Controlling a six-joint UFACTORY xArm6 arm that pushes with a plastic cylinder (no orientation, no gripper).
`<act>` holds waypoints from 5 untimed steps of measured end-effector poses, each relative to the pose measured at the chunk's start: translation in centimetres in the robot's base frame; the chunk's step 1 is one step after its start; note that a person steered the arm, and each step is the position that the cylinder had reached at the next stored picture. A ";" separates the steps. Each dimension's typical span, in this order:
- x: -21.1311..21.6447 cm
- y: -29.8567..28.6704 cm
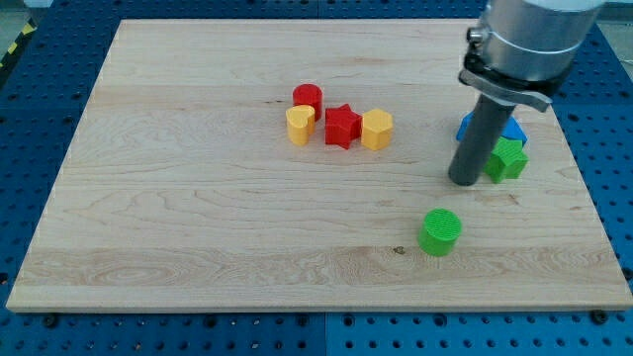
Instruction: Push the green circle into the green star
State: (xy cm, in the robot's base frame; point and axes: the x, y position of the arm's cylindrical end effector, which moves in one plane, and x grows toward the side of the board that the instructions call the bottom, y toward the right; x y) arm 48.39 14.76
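Observation:
The green circle [439,232] lies on the wooden board [198,198] towards the view's bottom right. The green star [508,159] sits above and to the right of it, near the board's right edge, partly hidden by my rod. My tip [463,182] rests on the board just left of the green star, touching or nearly touching it, and above and slightly right of the green circle, with a clear gap to the circle.
A blue block [511,129] lies right behind the green star, mostly hidden by the rod. Near the board's middle top sit a red cylinder [308,97], a yellow heart [300,126], a red star [342,127] and a yellow hexagon [377,130].

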 end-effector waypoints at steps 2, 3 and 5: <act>2.1 -12.1; 5.3 -14.8; 9.9 -9.0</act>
State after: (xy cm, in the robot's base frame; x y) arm 58.34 5.79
